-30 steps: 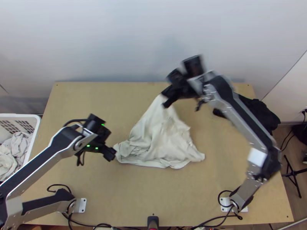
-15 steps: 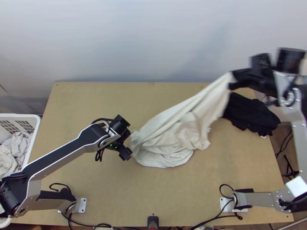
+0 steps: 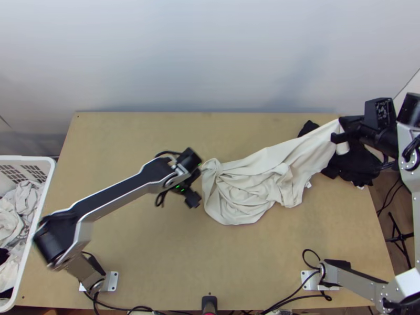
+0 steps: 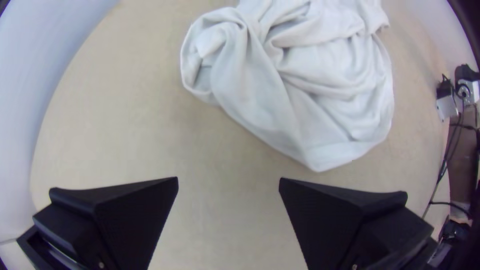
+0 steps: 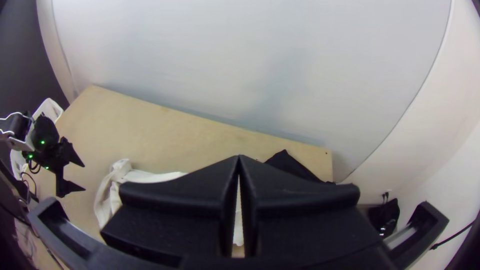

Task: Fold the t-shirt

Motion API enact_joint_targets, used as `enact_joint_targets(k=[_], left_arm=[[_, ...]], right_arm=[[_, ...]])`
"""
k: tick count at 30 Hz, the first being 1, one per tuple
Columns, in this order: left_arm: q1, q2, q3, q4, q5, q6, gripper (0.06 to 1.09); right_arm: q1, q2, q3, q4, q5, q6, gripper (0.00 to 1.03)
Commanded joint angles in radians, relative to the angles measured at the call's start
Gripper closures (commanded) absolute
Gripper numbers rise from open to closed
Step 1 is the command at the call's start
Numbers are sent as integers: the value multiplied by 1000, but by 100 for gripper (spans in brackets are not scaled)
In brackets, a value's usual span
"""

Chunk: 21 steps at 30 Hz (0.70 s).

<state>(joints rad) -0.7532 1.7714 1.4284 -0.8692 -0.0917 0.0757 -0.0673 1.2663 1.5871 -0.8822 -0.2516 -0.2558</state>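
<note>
In the top view the right gripper [image 3: 340, 131] is raised at the table's far right, shut on one end of the off-white t-shirt [image 3: 257, 184]. From there the cloth slopes down to a bunched, wrinkled heap on the table. The left gripper [image 3: 197, 195] stands just left of that heap, apart from it. In the left wrist view the left gripper [image 4: 228, 182] is open with bare table between its fingers, and the rumpled shirt [image 4: 300, 95] lies beyond. In the right wrist view the right gripper's [image 5: 239, 160] fingertips meet, with part of the shirt [image 5: 107, 197] behind them.
Black cloth [image 3: 362, 163] lies at the table's far right edge, partly under the raised shirt. A white basket [image 3: 37, 210] with garments stands off the left edge. Bare tabletop [image 3: 210, 262] stretches along the near side.
The right gripper has swung far to the right, pulling the t-shirt's held end along and stretching it over the black cloth. The heap slid right; the left gripper also moved right.
</note>
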Motion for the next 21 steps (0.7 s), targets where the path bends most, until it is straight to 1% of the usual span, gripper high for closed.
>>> enact_joint_targets(k=[1, 7, 10, 11, 14, 16, 17, 20, 21], left_arm=[[-5, 264, 276, -42, 3, -59, 10], [2, 401, 454, -71, 0, -88, 12], [2, 438, 475, -63, -8, -86, 29], [2, 445, 478, -59, -8, -88, 33], [0, 459, 483, -56, -8, -90, 40], [-3, 459, 483, -54, -8, -90, 50], [-5, 459, 483, -54, -8, -88, 56], [-6, 464, 481, -53, 4, -85, 78], [-6, 464, 481, -54, 12, -80, 89]], right_arm=[[4, -50, -61, 0, 0, 1, 100], [4, -73, -79, -3, 0, 1, 100], [4, -74, -82, -4, -2, 1, 100], [4, -76, -84, -6, 0, 1, 100], [4, -76, -82, -4, 0, -3, 100], [4, -76, -79, -6, 0, -5, 100], [4, -76, -78, -8, 0, -7, 100], [4, -74, -76, -8, 0, -11, 100], [4, -74, -76, -8, 0, -10, 100]])
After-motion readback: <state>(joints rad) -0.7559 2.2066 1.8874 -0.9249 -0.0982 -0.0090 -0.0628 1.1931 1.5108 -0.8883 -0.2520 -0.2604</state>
